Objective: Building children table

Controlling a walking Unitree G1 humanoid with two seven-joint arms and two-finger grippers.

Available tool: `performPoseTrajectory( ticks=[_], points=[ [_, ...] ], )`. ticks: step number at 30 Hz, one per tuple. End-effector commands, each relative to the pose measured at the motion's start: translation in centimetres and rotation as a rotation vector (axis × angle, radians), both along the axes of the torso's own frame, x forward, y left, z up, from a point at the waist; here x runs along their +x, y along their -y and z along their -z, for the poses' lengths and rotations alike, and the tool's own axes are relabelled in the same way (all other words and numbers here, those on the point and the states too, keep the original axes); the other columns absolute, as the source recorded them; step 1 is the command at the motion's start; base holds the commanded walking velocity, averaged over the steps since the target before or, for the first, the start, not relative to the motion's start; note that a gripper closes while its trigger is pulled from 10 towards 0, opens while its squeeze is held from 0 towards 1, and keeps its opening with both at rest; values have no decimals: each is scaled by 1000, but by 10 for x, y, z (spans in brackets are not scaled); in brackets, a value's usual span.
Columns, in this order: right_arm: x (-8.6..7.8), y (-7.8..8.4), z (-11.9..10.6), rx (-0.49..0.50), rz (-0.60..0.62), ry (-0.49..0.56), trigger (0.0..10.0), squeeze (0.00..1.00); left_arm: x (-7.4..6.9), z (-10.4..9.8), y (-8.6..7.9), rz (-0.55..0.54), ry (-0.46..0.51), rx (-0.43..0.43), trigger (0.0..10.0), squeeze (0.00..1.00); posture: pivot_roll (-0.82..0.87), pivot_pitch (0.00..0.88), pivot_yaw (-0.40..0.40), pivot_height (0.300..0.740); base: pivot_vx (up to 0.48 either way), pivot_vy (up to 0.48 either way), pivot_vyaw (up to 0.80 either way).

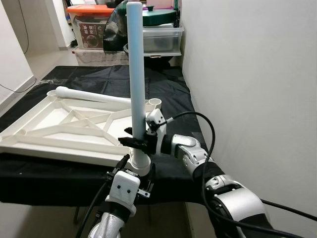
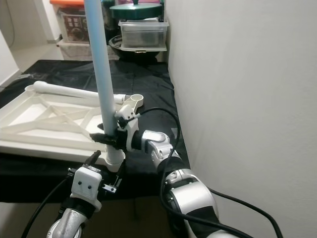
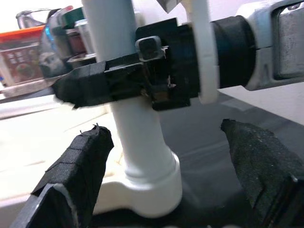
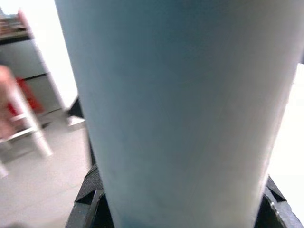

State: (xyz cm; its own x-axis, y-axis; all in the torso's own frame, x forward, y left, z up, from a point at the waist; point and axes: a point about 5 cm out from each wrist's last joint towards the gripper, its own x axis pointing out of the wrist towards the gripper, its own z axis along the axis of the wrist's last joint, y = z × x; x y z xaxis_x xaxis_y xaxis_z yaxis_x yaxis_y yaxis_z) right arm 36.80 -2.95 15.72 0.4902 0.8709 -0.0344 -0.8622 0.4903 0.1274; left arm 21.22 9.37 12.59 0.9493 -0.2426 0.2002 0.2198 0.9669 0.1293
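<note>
while my right gripper [image 1: 134,141] is clamped on the pale blue table leg [image 1: 135,74], which stands upright in the corner socket [image 1: 140,166] of the upturned white tabletop [image 1: 59,126], any sideways pull could cock the leg and jam or crack that socket. my left gripper [image 3: 161,156], fingers spread, waits just below the socket. the socket sits by the black cloth's [image 1: 163,84] front edge, the wall [image 1: 247,74] near beyond it.

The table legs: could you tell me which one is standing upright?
The pale blue leg in the near corner socket, gripped by the right gripper; the white leg lies flat on the tabletop.
</note>
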Motion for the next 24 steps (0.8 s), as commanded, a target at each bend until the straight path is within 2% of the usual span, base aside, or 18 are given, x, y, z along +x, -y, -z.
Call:
performPoseTrajectory(
  ticks=[1, 2, 5, 6, 7, 9, 12, 13, 14, 15, 16, 18, 21, 22, 23, 24],
  points=[
    [8, 12, 5, 73, 195, -84, 0, 0, 0, 1, 1, 0, -9, 5, 10000, 0, 91, 0, -32, 740, 0, 0, 0],
    [8, 12, 5, 73, 195, -84, 0, 0, 0, 1, 1, 0, -9, 5, 10000, 0, 91, 0, -32, 740, 0, 0, 0],
    [15, 23, 13, 43, 466, -113, 0, 0, 0, 2, 1, -2, -10, 4, 10000, 0, 91, 0, -32, 740, 0, 0, 0],
    [15, 23, 13, 43, 466, -113, 0, 0, 0, 2, 1, -2, -10, 4, 10000, 0, 91, 0, -32, 740, 0, 0, 0],
    [19, 36, 16, 13, 644, -112, 0, 0, 0, 2, 1, -2, -10, 3, 10000, 0, 90, 0, -32, 740, 0, 0, 0],
    [21, 50, 20, -18, 829, -105, 0, 0, 0, 2, 1, -2, -10, 3, 10000, 0, 90, 0, -32, 740, 0, 0, 0],
    [21, 52, 20, -25, 868, -103, 0, 0, 0, 2, 1, -2, -10, 3, 10000, 0, 90, 0, -32, 740, 0, 0, 0],
    [20, 63, 25, -35, 1026, -120, 0, 0, 1, 2, 1, -2, -11, 3, 10000, 0, 90, 0, -32, 740, 0, 0, 0],
    [20, 63, 25, -35, 1026, -120, 0, 0, 1, 2, 1, -2, -11, 3, 10000, 0, 90, 0, -32, 740, 0, 0, 0],
    [17, 70, 29, -45, 1149, -134, 0, 0, 1, 2, 0, -2, -12, 3, 10000, 0, 90, 0, -32, 740, 0, 0, 0],
    [17, 70, 29, -45, 1149, -134, 0, 0, 1, 2, 0, -2, -12, 3, 10000, 0, 90, 0, -32, 740, 0, 0, 0],
    [10, 74, 40, -44, 1303, -207, 0, 0, 0, 2, 0, -3, -14, 5, 10000, 0, 91, 0, -31, 740, 0, 0, 0],
    [8, 66, 42, -42, 1314, -227, 0, 0, 0, 2, -1, -3, -14, 6, 10000, 0, 91, 0, -31, 740, 0, 0, 0],
    [8, 62, 41, -42, 1291, -217, 10000, 0, 0, 2, -1, -3, -14, 6, 10000, 0, 91, 0, -31, 740, 0, 0, 0],
    [8, 57, 38, -19, 1253, -206, 10000, 47, 0, 2, -1, -3, -15, 6, 10000, 0, 91, 0, -31, 740, 0, 0, 0],
    [8, 57, 38, -19, 1253, -206, 10000, 47, 0, 2, -1, -3, -15, 6, 10000, 0, 91, 0, -31, 740, 0, 0, 0]
  ],
)
